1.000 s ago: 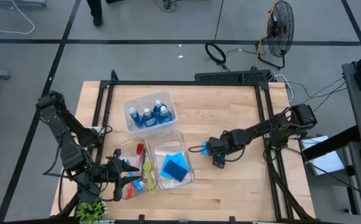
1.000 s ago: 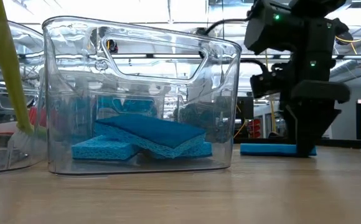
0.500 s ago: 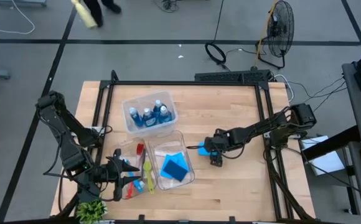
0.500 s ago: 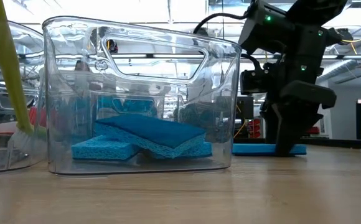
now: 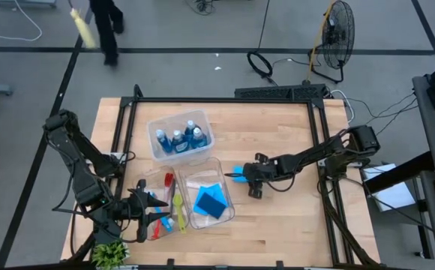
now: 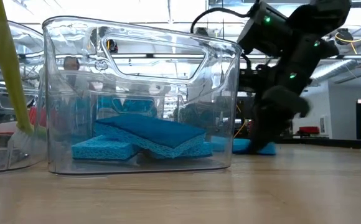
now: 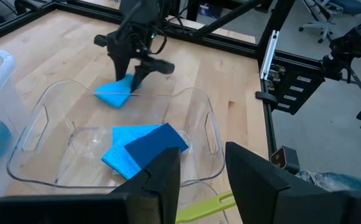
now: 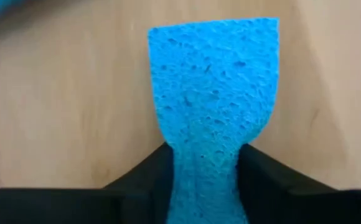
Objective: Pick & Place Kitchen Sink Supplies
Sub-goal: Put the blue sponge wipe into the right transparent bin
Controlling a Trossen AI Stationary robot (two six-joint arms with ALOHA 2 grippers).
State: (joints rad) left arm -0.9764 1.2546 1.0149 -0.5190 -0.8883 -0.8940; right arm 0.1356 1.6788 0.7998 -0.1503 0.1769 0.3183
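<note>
the right claw (image 5: 241, 176) pinches one end of a blue sponge (image 8: 213, 93), squeezing it narrow, so the sponge's long axis runs straight out ahead of the fingers toward the clear sponge bin (image 5: 219, 166) just beside it. it seems barely off the desk (image 5: 277, 225). the left claw (image 5: 151, 210), part open, waits over the brush bin.

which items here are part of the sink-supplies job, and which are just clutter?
Job items:
- blue sponge pinched in the right gripper
- sponges in the clear bin
- bottles
- brushes near the left gripper

Just around:
- potted plant
- fan
- person beyond the table
</note>
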